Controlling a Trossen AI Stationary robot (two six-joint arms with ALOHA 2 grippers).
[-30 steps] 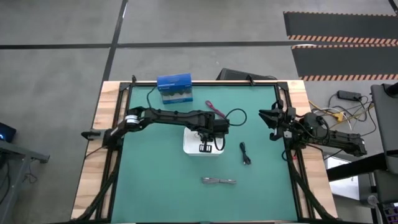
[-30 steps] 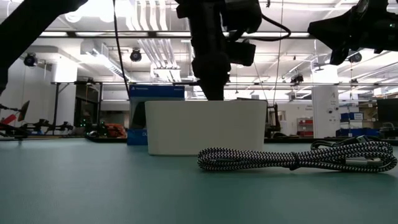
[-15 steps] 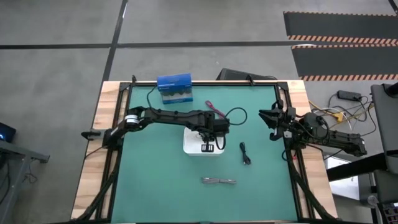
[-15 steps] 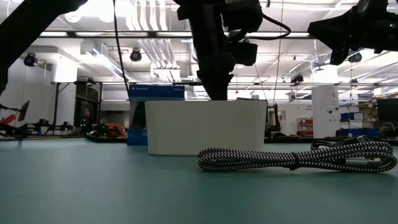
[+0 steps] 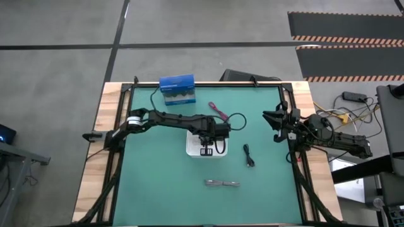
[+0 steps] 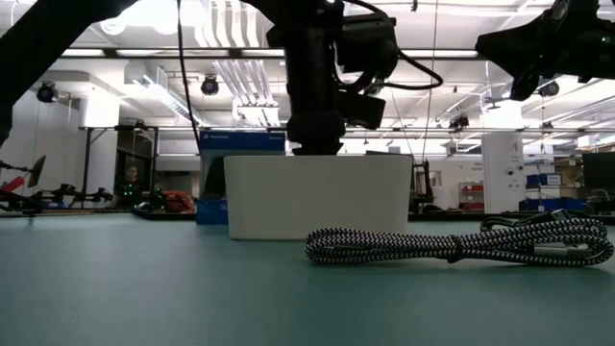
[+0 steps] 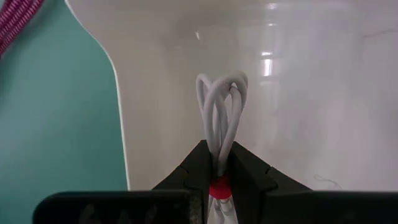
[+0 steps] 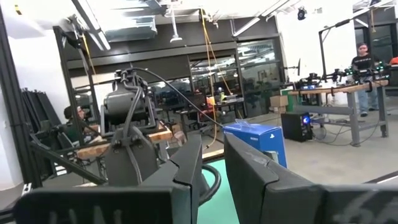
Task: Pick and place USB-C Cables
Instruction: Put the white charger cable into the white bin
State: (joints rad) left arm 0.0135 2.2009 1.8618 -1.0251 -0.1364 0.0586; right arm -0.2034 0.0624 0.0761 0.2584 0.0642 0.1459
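The white tray [image 5: 191,151] sits mid-table, and its wall [image 6: 317,197] faces the low view. My left gripper [image 5: 206,150] reaches down into it, shut on the white cable bundle [image 7: 221,106]. In the low view the tray wall hides the fingers. The magenta cable [image 5: 218,110] lies on the mat beyond the tray, and its end [image 7: 18,25] shows in the left wrist view. On the mat right of the tray lies the black cable [image 5: 249,156]. The grey braided cable [image 5: 222,183] [image 6: 452,245] lies nearer. My right gripper [image 5: 273,126] [image 8: 212,168] hovers nearly shut at the table's right edge. My left gripper pinches the white cable bundle between its two fingers, just past the red band [image 7: 218,186] around the bundle. It comes from above, pointing down, with the fingers along the bundle. The looped end [image 7: 222,84] sticks out beyond the fingertips over the tray floor; whether it touches the floor I cannot tell.
A blue box [image 5: 177,89] stands at the far edge of the green mat [image 5: 158,176]. Wooden borders and a black frame ring the mat. The left arm [image 5: 167,117] stretches from the left edge to the tray. Open mat lies near and left of the tray.
My left gripper has shifted a little toward the table's left over the tray and its wrist has turned somewhat, still shut on the white cable.
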